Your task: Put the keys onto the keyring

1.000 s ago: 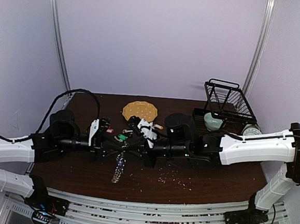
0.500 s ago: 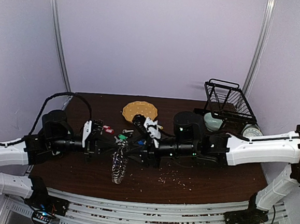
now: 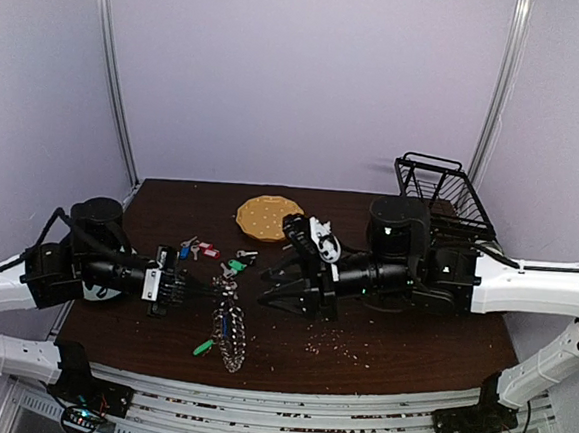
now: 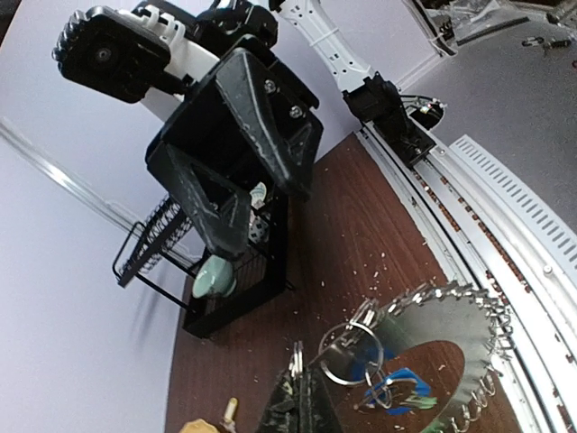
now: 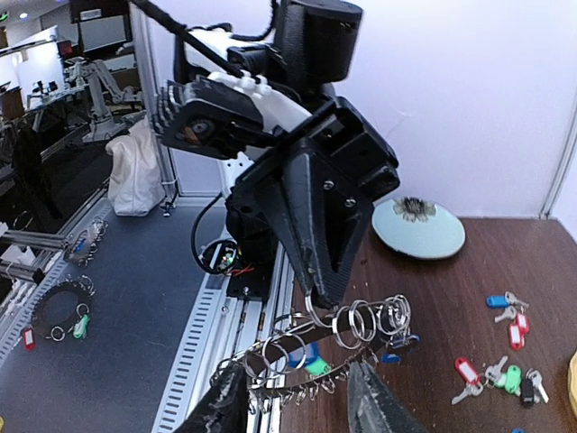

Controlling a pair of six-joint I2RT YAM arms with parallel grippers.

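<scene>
Silver keyring (image 3: 229,328) hangs, apparently pinched, from left end effector (image 3: 204,288).

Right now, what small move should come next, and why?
Probably the right gripper should reach for the loose keys on the table. It stands open and empty, clear of the ring, while the left gripper is clamped on the keyring.

no readable text, labels or numbers; tags on the keys (image 5: 515,336) too small to tell
</scene>
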